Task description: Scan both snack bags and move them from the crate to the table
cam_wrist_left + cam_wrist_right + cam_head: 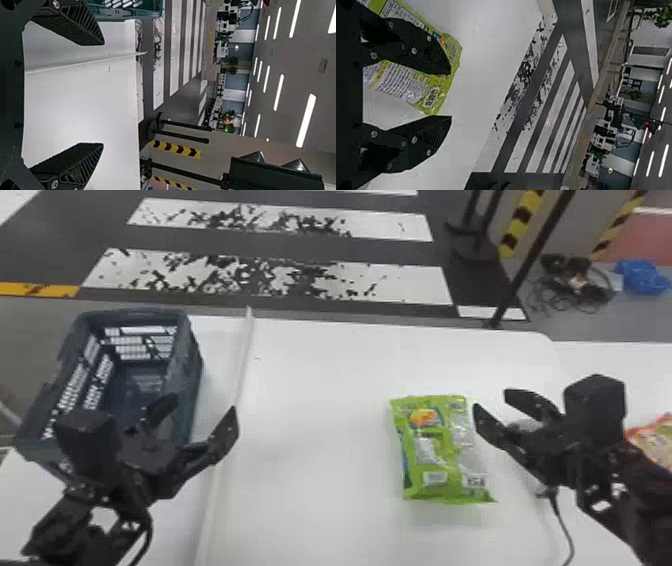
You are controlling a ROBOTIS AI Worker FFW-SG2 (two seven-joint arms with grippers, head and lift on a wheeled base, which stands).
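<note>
Where right tool (490, 399) hangs, green bag (442, 450) seems alongside.

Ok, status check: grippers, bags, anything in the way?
Left gripper open. Right gripper open, near green bag on table. Right arm partly hides orange-edged bag.

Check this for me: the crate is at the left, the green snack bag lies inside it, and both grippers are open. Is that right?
Not quite: the green snack bag is not in the crate. The head view shows it lying on the white table. The crate is at the left, and the left gripper and right gripper are open.
</note>
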